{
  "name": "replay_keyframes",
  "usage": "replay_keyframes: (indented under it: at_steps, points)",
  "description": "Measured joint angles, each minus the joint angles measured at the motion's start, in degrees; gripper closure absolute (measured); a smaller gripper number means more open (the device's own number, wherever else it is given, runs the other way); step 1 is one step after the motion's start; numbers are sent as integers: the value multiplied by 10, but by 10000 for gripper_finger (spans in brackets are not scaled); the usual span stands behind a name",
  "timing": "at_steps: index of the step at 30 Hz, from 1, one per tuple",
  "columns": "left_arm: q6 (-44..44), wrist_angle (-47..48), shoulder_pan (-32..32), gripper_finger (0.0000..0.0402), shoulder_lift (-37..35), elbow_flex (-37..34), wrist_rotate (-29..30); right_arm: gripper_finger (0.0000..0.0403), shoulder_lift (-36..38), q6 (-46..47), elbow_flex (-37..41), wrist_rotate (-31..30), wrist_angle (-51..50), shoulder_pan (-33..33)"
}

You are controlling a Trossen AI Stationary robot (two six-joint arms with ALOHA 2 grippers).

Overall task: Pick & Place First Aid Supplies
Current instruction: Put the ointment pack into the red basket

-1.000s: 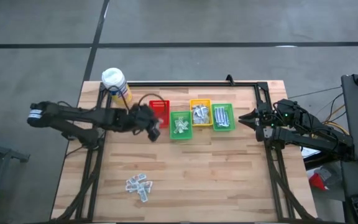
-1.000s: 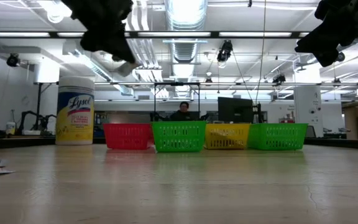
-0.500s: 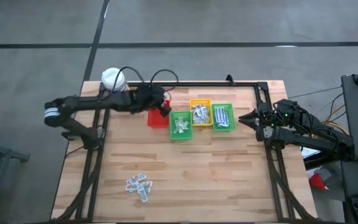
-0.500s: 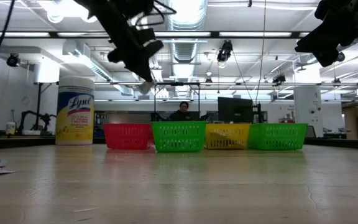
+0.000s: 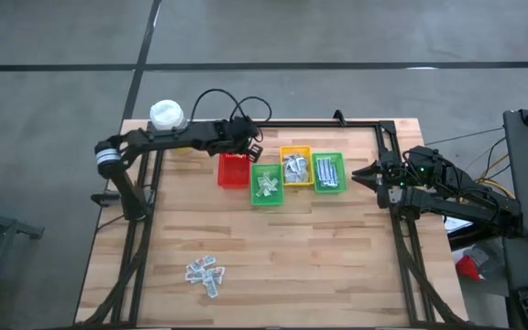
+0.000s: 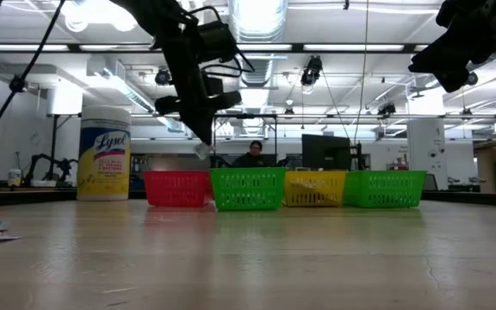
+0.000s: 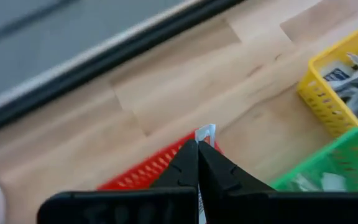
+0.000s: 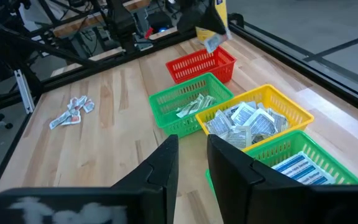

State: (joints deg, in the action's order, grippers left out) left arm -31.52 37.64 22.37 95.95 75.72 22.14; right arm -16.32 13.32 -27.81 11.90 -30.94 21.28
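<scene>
My left gripper hangs over the far end of the red bin, shut on one small white packet; the packet also shows in the right wrist view and in the low view. A pile of first aid supplies lies flat on the table near its front left. My right gripper waits at the table's right edge beside the bins, open with nothing between its fingers. My left gripper pinches the white packet between its two fingertips. One end of the packet sticks out past the tips. The fingers slant down from the table's left. The packet hangs clear above the red bin.
Right of the red bin stand a green bin, a yellow bin and a second green bin, each holding packets. A wipes canister stands at the far left corner. A black frame rail runs along the far edge.
My left gripper has swung from the near side of the red bin toward the table's far edge and a little right, sinking slightly and tipping further downward. It now hangs over the bin's far end. It stayed shut on the packet throughout.
</scene>
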Motion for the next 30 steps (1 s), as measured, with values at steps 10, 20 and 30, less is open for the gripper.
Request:
replay_keyframes:
  at_steps: [10, 20, 30]
  points:
    - [-102, 68, 2, 401, -1, -10, -43, 334, 0, 0, 0, 0, 0, 0]
    - [-170, 54, -3, 402, -1, -64, -46, 320, 0, 0, 0, 0, 0, 0]
    - [-196, -11, -4, 401, -1, -108, -43, 321, 0, 0, 0, 0, 0, 0]
